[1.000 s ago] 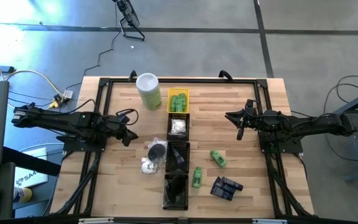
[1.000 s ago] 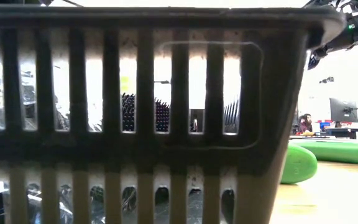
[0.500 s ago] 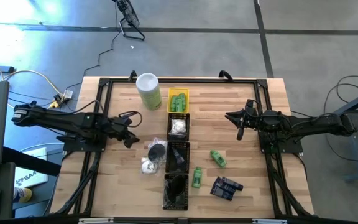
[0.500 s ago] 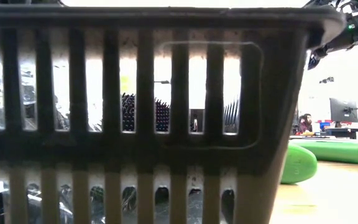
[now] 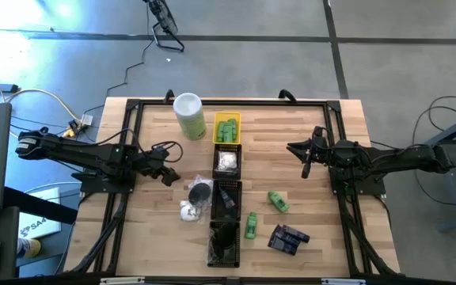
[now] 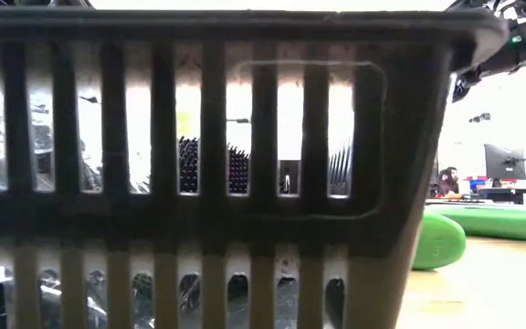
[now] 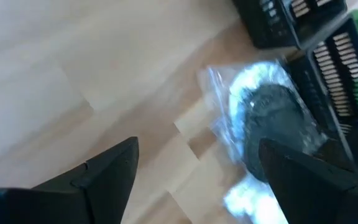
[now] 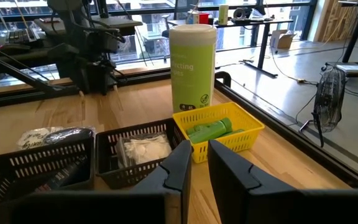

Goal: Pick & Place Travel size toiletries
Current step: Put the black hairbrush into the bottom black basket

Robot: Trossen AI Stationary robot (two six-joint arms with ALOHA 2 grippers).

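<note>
My left gripper (image 5: 167, 176) (image 7: 197, 180) hangs open over bare wood at the table's left, a little short of a black round puck (image 5: 199, 191) (image 7: 272, 118) lying in crinkly clear wrap. A white wrapped piece (image 5: 188, 210) lies just nearer than the puck. Two green bottles (image 5: 278, 200) (image 5: 250, 225) and dark flat packets (image 5: 288, 238) lie on the table right of the tray row. My right gripper (image 5: 305, 158) (image 8: 194, 168) waits shut and empty at the right, above the table.
A row of small trays runs down the table's middle: a yellow one (image 5: 226, 128) with green bottles, then black ones (image 5: 227, 161) (image 5: 227, 198) (image 5: 224, 241). A tall pale-green canister (image 5: 189, 115) stands at the far left of them. One black tray wall (image 6: 199, 164) fills the low view.
My left gripper has spread its fingers open and edged toward the table's right, closer to the wrapped puck. Nothing on the table has moved.
</note>
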